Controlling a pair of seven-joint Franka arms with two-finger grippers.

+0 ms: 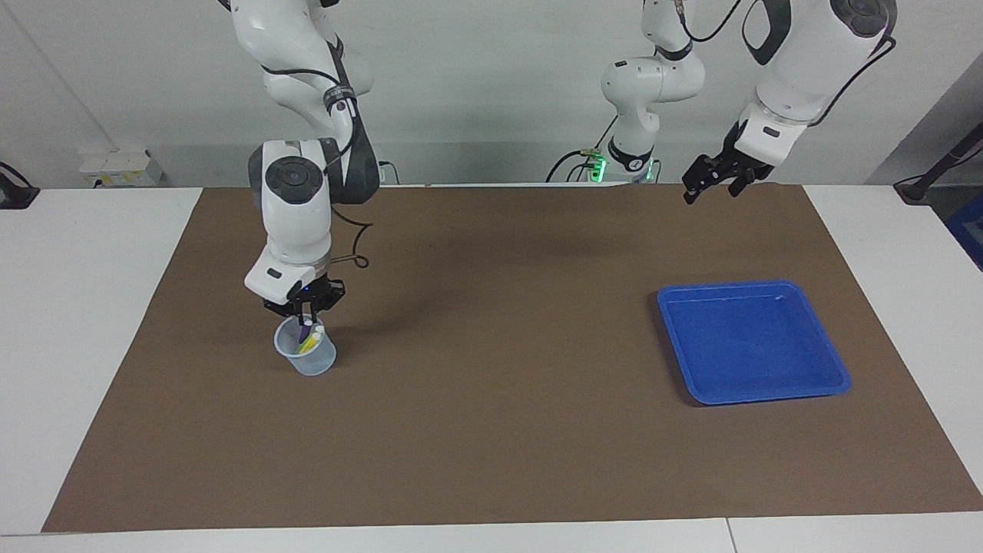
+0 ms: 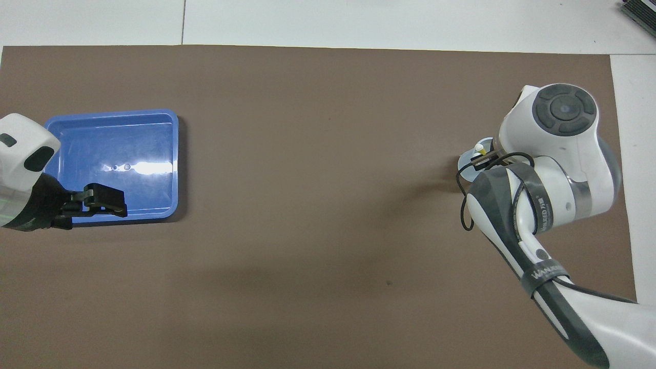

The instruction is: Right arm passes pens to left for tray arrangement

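Over the translucent cup [image 1: 307, 355], toward the right arm's end of the table [image 1: 92, 307], the right pincer [image 1: 306, 313] hangs just above the rim with its fingertips drawn together on the top of the purple pen [image 1: 305, 332], whose lower end sits inside the cup. A yellow pen [image 1: 312, 343] with a whitish tip leans in the same cup beside it; a green one cannot be made out from here. In the overhead view the right arm's wrist covers most of the cup [image 2: 469, 165], and only its rim and one whitish pen tip show.

The step in hand looks like the first pick: drawing the purple pen straight up out of the cup. The blue tray [image 1: 833, 361] lies toward the left arm's end of the table, well apart from the cup, and holds nothing. The left pincer [image 1: 711, 178] waits with its fingers spread, raised above the brown mat [image 1: 491, 430]; from overhead it overlaps the tray's near rim [image 2: 154, 211].

The next move probably calls for a clean vertical lift so the pen clears the rim without tipping the light cup or dragging the yellow pen along, then a carry toward the middle of the table, with enough bare shaft offered for the left pincer to take.
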